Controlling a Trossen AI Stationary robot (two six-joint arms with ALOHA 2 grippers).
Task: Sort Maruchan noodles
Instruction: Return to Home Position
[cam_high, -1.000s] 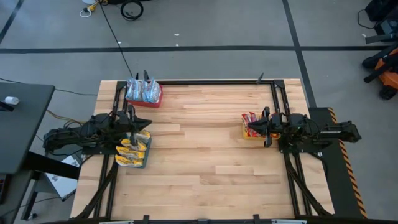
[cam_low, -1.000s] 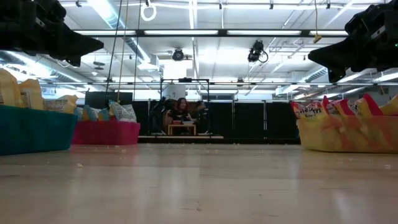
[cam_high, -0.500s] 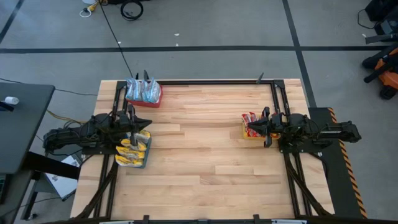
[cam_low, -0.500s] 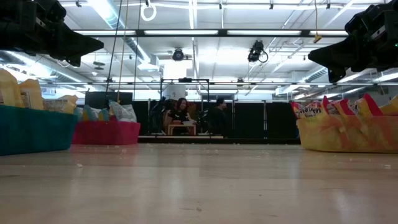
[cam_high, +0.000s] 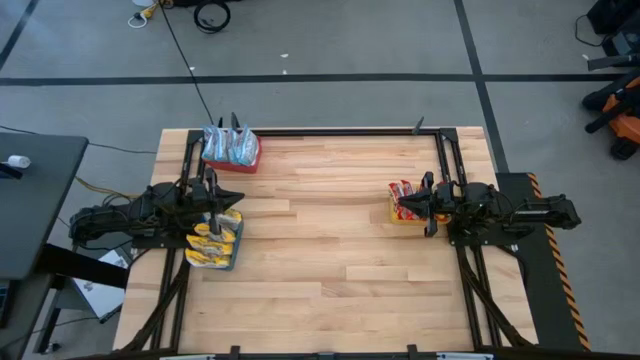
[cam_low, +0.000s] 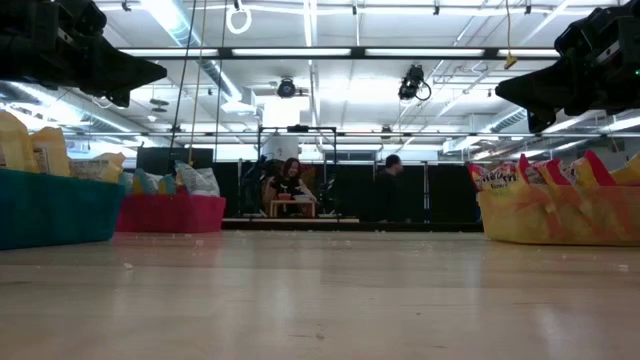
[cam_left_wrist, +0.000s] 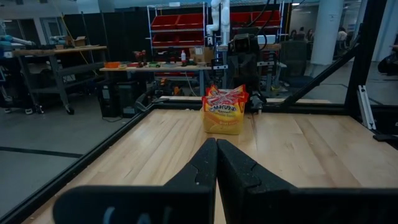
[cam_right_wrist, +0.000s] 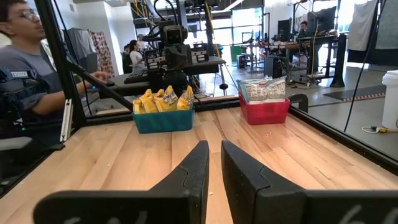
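Observation:
The Maruchan noodles stand in three bins. Yellow-orange packets (cam_high: 213, 240) fill a teal bin (cam_low: 55, 208) near the table's left edge. Silver-blue packets (cam_high: 229, 143) sit in a red bin (cam_low: 170, 213) at the far left corner. Red packets (cam_left_wrist: 225, 101) stand in a yellow bin (cam_low: 560, 222) at the right. My left gripper (cam_high: 238, 197) hovers shut above the teal bin's far end, its fingertips (cam_left_wrist: 216, 146) together. My right gripper (cam_high: 398, 207) hovers over the yellow bin, and a narrow gap (cam_right_wrist: 214, 149) shows between its fingers. Both point toward the table's middle.
Bare wood (cam_high: 320, 230) lies between the bins. A black frame rail (cam_high: 340, 131) runs along the far edge and the sides. A seated person (cam_right_wrist: 25, 68) is beside the table in the right wrist view. Others stand in the room beyond (cam_low: 392, 185).
In the low view, a person in the room behind the table has walked toward the right. Both arms, the bins and the packets have kept still.

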